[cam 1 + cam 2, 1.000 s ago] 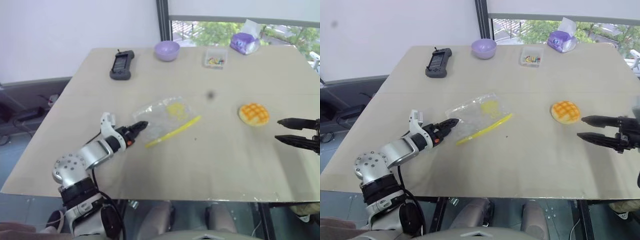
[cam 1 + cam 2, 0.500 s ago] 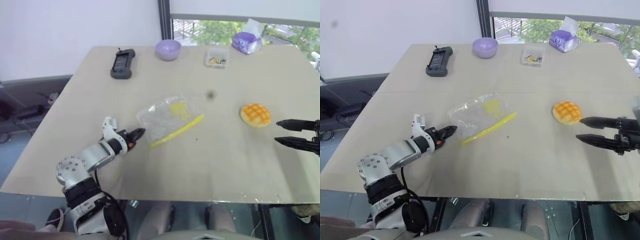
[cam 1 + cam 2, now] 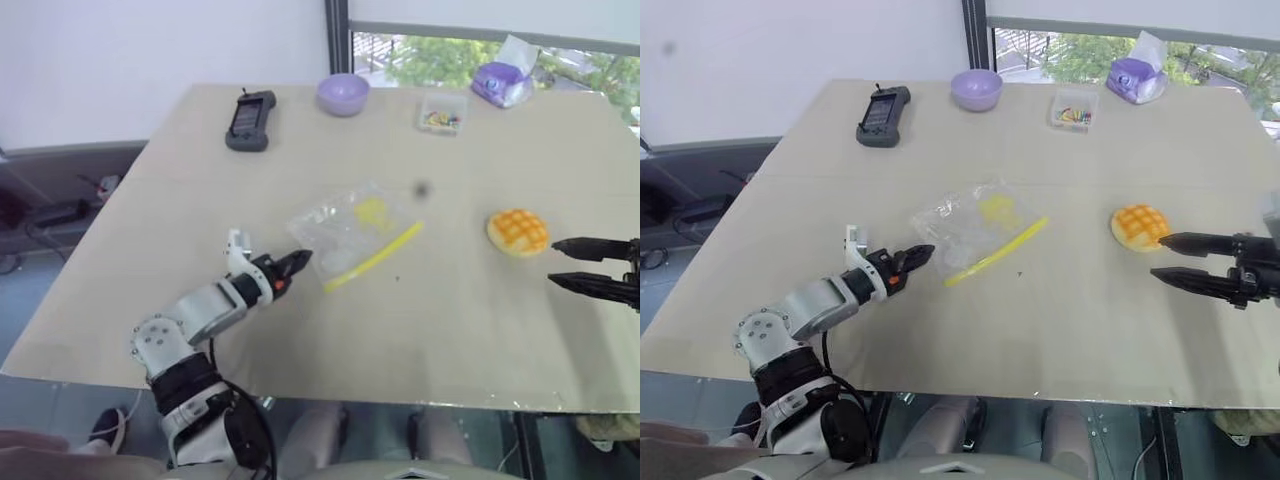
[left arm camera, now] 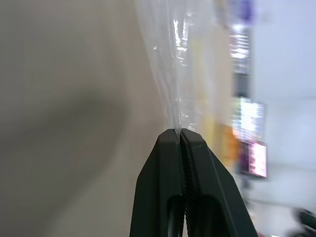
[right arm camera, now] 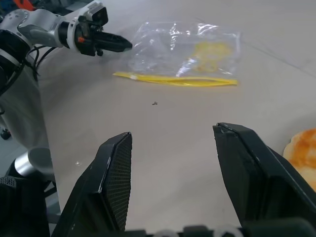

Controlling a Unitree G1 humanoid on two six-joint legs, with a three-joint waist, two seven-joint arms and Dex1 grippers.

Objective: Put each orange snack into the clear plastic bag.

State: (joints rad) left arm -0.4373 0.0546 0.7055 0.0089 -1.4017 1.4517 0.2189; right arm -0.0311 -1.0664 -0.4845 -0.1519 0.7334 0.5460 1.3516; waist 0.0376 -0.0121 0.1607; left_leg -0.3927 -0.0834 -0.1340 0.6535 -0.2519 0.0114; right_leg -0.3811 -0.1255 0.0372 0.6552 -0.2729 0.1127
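Left wrist view: left gripper (image 4: pixel 179 132), open before, now pinching clear plastic bag (image 3: pixel 347 226) corner; right gripper (image 3: pixel 568 263) staying open; no legible writing.

A: What does the left end effector (image 4: pixel 179 132) look like up close?

B: Its two black fingers (image 4: pixel 163 168) are pressed together, tips meeting on the edge of the bag (image 4: pixel 182 59).

A: So it has the bag?

B: Yes, a thin fold of crinkly clear film runs straight out from between the tips. There's a faint yellow patch within the plastic.

A: And around it?

B: The beige counter (image 4: pixel 64 123) lies to one side. Past the bag the background is a blur of white, purple and dark shapes I can't make out.
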